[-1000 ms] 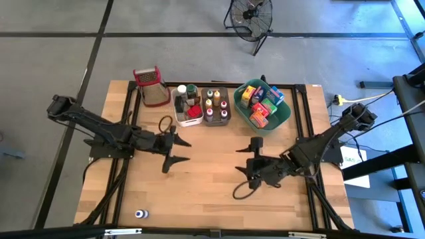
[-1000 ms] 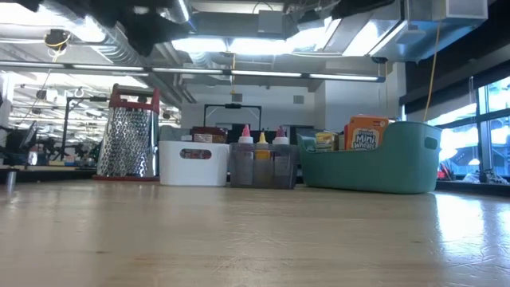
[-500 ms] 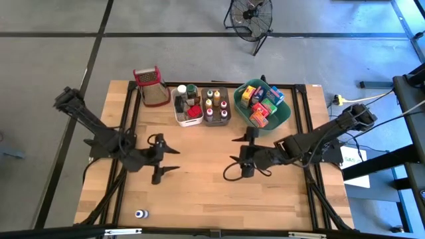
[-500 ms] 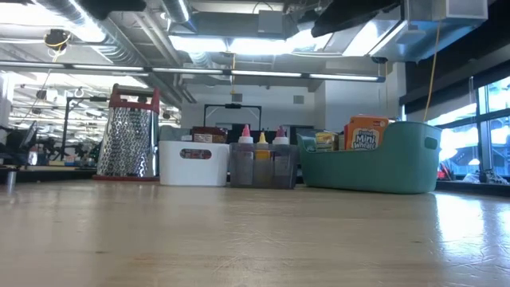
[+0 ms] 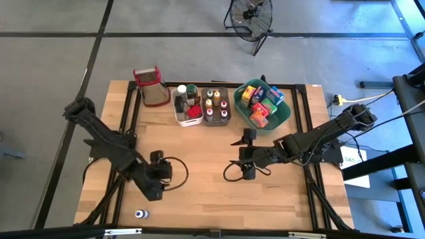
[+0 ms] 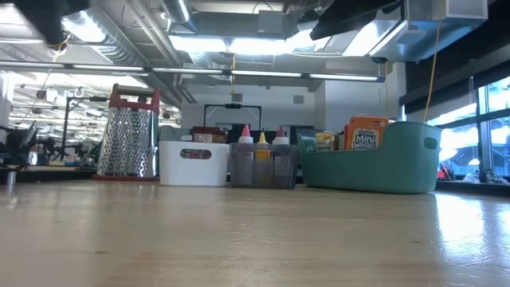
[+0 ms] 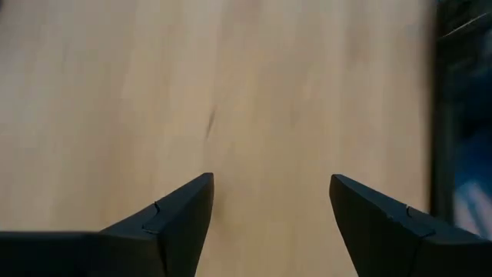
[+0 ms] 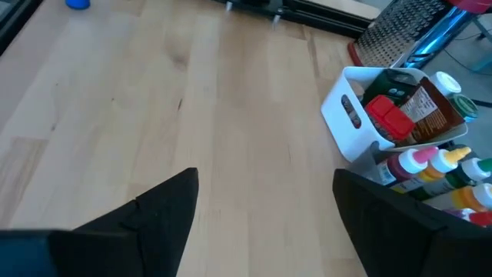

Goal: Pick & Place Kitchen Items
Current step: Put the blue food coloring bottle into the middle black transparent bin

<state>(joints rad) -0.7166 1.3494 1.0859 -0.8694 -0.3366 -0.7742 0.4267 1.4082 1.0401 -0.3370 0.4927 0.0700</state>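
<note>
The scene is lit brightly and evenly from overhead. In the low view, strong glare is thrown by the ceiling light panels (image 6: 239,44), and a soft sheen is reflected off the wooden table (image 6: 255,239), whose nearest boards are rendered out of focus. Only faint shadows are cast. The left wrist view is smeared by blur.

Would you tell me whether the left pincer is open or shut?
Open: the left pincer shows bare tabletop between its spread fingers.
</note>
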